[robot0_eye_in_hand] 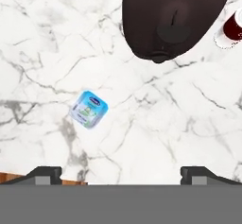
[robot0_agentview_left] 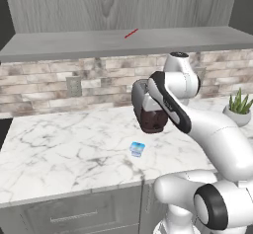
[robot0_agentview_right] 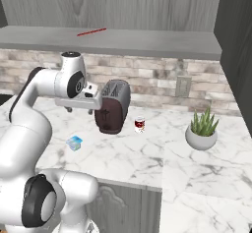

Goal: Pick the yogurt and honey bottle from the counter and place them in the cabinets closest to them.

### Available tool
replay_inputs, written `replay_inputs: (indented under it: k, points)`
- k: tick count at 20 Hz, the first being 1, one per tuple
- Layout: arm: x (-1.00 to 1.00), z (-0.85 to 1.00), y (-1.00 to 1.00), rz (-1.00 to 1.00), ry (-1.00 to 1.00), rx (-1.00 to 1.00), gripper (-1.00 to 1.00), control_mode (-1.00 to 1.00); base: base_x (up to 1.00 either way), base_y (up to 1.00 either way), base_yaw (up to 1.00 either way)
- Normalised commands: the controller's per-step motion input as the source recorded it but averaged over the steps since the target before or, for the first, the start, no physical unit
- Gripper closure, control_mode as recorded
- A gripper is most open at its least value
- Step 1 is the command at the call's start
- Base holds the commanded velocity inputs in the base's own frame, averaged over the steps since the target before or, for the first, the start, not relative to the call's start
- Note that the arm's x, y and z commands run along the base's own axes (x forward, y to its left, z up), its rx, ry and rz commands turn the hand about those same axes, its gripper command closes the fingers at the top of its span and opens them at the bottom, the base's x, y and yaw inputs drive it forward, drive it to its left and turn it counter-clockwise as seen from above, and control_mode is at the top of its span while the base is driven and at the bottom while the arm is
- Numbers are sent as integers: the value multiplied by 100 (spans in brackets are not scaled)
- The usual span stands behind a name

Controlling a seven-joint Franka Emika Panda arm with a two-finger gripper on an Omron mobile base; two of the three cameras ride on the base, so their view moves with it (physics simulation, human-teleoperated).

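- Marble counter (robot0_agentview_left: 59, 149) carries the yogurt (robot0_agentview_left: 137, 149), which stands near the front edge, in front of the dark toaster (robot0_agentview_right: 112, 106) and clear of it.
- Fingers (robot0_eye_in_hand: 120, 173) are spread wide and hold nothing; in the hand view they hang above the counter with the yogurt ahead, nearer one tip.
- Nothing is in the cabinets (robot0_agentview_left: 123, 6) yet, so the yogurt's pick and placing are left.
- I cannot spot the honey bottle.
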Motion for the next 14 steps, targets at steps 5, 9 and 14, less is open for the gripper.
replay_inputs:
  k: [5, 9, 14]
  points:
    - [4, -19, 15, 1, 3, 0, -100, -100, 0, 0, 0]
    - [6, -20, 22, 1, 4, 0, -100, -100, 0, 0, 0]
    - [12, -23, 21, 1, 6, 0, -100, -100, 0, 0, 0]
